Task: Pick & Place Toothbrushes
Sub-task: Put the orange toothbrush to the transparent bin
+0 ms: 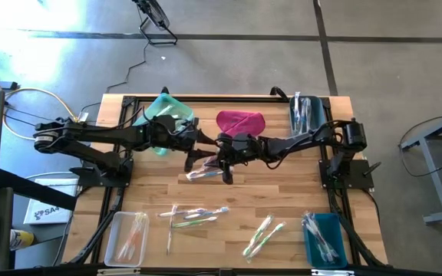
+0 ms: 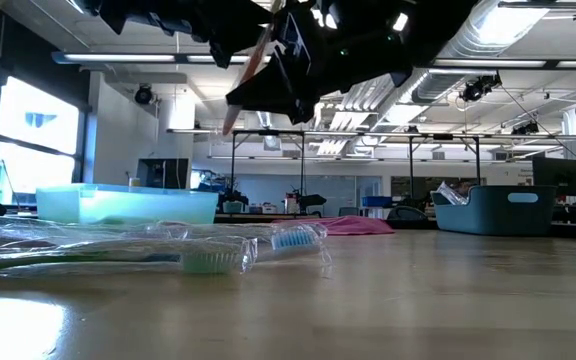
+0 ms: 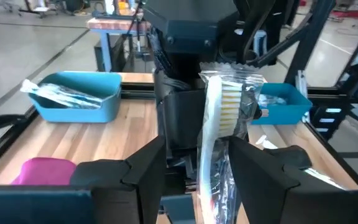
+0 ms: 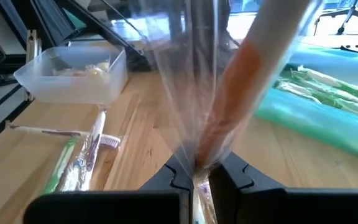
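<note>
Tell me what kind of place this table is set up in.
Probably a robotics lab or workshop: a bare concrete floor, long ceiling light strips over an open hall with metal frames, and more work tables behind the wooden table.
</note>
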### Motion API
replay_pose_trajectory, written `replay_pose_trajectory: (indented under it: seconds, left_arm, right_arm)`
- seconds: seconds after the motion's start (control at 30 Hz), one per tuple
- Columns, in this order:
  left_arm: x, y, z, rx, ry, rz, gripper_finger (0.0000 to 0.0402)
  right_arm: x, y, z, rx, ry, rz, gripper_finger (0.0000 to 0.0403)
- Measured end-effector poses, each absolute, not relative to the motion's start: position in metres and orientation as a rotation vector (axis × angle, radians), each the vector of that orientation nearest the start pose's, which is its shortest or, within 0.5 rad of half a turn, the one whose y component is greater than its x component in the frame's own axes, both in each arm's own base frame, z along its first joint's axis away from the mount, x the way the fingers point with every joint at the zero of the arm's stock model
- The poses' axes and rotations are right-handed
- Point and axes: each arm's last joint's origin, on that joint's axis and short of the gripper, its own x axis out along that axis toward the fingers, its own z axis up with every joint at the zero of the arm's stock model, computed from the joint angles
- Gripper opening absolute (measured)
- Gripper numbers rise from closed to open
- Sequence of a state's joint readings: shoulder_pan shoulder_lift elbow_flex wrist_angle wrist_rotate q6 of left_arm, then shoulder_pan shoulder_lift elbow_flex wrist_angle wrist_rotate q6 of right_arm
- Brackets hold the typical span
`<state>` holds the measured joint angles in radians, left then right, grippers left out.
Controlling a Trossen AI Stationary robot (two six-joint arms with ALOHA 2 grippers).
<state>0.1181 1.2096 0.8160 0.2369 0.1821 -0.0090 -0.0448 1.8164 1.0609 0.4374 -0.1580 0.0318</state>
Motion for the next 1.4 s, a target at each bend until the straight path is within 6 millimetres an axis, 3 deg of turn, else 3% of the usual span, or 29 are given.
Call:
replay_pose_trajectory:
  seconds: [0.37,0.7,0.87,1.23,1.4]
  left_arm:
    - [0.2739,0.0267,0.2915,-0.041,0.177,-0.080,0.0163]
    - [0.2740,0.0272,0.2909,-0.033,0.181,-0.069,0.0048]
    - [0.2739,0.0273,0.2904,-0.037,0.187,-0.067,0.0009]
    - [0.2737,0.0271,0.2886,-0.041,0.204,-0.072,0.0004]
    - [0.2736,0.0269,0.2883,-0.041,0.208,-0.075,0.0002]
  right_arm:
    - [0.3940,-0.0131,0.2024,0.064,0.337,0.111,0.0019]
    - [0.3940,-0.0133,0.2023,0.067,0.338,0.106,0.0019]
    - [0.3940,-0.0135,0.2021,0.069,0.340,0.101,0.0019]
    - [0.3940,-0.0135,0.2021,0.069,0.343,0.103,0.0028]
    - [0.3940,-0.0130,0.2018,0.070,0.352,0.108,0.0060]
